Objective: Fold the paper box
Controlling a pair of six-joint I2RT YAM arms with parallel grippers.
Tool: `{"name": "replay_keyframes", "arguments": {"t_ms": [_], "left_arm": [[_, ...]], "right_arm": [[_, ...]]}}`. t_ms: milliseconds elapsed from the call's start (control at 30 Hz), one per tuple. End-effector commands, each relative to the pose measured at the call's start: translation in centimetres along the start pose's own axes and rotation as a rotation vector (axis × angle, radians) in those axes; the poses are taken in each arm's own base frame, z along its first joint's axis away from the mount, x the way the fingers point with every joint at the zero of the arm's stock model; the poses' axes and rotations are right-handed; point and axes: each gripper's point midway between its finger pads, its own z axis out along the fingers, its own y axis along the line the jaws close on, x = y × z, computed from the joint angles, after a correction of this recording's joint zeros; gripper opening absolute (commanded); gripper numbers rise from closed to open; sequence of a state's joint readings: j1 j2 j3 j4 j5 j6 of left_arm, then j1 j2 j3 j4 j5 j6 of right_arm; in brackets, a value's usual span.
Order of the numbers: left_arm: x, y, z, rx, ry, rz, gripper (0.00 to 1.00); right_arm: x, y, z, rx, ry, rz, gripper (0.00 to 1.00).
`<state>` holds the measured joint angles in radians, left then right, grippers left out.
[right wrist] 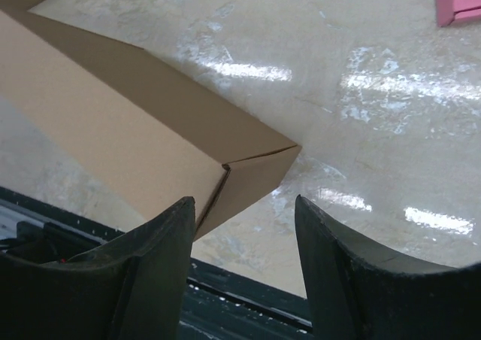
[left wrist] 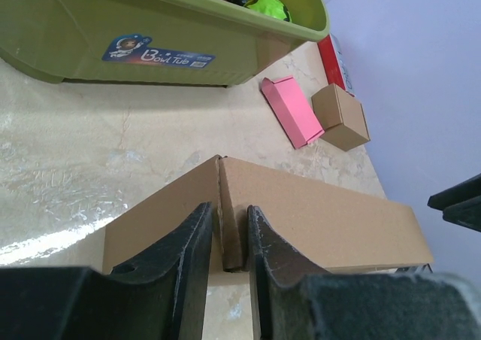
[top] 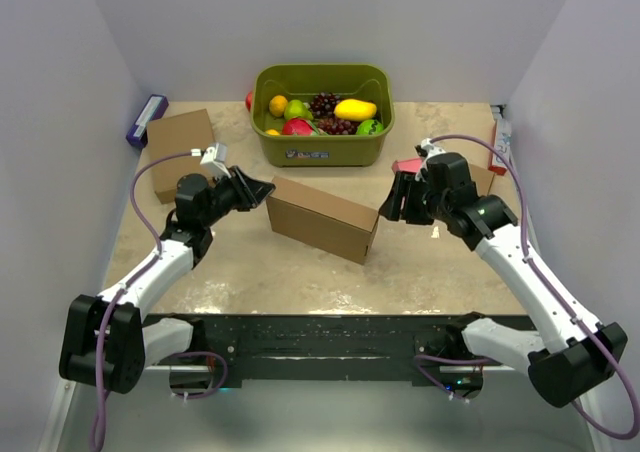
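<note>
Count: one paper box (top: 322, 217), closed into a long rectangular block of plain brown corrugated card, lying mid-worktop (top: 300, 277) between the two arms. One flat brown card rectangle (top: 180, 137) is at rear left. One small brown card cube (left wrist: 342, 116) and one flat pink box (left wrist: 291, 110) are at right. One glossy olive plastic tub (top: 322, 147) holds mixed fruit.

Left gripper (left wrist: 229, 208): fingers nearly together, straddling the box's end corner; cannot tell if pinching. Right gripper (right wrist: 244, 204): fingers wide apart, holding nothing, at the other end.
</note>
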<state>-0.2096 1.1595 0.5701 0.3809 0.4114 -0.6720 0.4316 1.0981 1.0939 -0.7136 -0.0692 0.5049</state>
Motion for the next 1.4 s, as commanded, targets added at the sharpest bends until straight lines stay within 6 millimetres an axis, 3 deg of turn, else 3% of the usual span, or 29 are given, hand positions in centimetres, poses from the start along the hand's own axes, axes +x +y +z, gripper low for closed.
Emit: {"name": "replay_keyframes", "arguments": {"t_ms": [0,267,533,733,900,1067,1133,1267,1367], "left_arm": [[3.0,3.6,-0.4,-0.136,0.109,-0.011,0.29],[2.7,3.5,-0.6,-0.141,0.101,-0.001,0.29],[2.6,3.5,-0.8,-0.146,0.098,0.007,0.29],[2.4,3.4,-0.9,-0.144,0.091,0.015,0.29],[2.8,3.6,-1.0,-0.147,0.100,0.021,0.29],[3.3,3.8,-1.1,-0.144,0.105,0.027,0.29],[3.4,3.8,-1.1,-0.134,0.101,0.031,0.29],[3.3,3.0,-0.8,-0.081,0.093,0.029,0.32],[2.1,1.8,-0.4,-0.043,0.083,0.042,0.38]], "right_arm": [[1.2,2.2,-0.7,-0.133,0.033,0.018,0.58],[2.8,3.2,-0.2,-0.184,0.067,0.027,0.54],[4.2,1.7,1.0,-0.123,0.098,0.026,0.51],[5.7,-0.7,1.9,-0.021,0.130,0.024,0.37],[8.3,-2.7,3.2,0.052,0.210,0.033,0.16],[10.1,-4.9,3.4,0.155,0.282,0.017,0.11],[10.2,-5.1,3.3,0.163,0.290,0.013,0.10],[8.3,-3.2,2.9,0.102,0.244,0.021,0.17],[6.1,-1.5,2.2,0.050,0.199,0.023,0.35]]}}
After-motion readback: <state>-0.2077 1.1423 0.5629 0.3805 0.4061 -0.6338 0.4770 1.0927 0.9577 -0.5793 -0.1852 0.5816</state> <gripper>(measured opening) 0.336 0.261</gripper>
